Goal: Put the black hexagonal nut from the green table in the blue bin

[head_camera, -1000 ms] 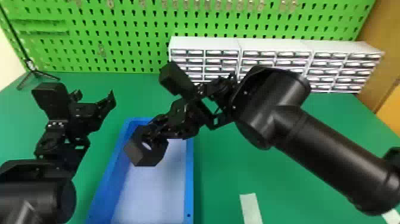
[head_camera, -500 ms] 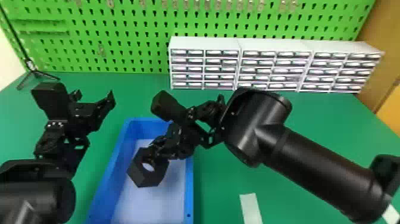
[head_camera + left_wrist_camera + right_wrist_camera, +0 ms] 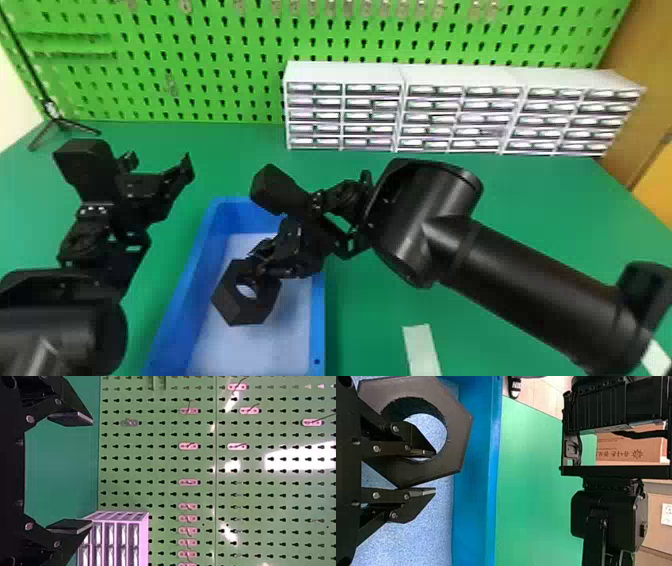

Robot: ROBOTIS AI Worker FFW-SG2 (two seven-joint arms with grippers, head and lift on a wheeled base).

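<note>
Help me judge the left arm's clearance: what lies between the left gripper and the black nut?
The head view shows green table, then the blue bin's left wall and pale floor, between the left gripper and nut.

The bin (image 3: pixel 318 325) sits on the desk (image 3: pixel 370 310), the nut (image 3: pixel 256 314) over it and a strip of tape (image 3: pixel 421 350) to its right. Behind, the drawers (image 3: pixel 345 117) stand before the pegboard (image 3: pixel 225 55), with a tripod (image 3: pixel 52 111) far left.
</note>
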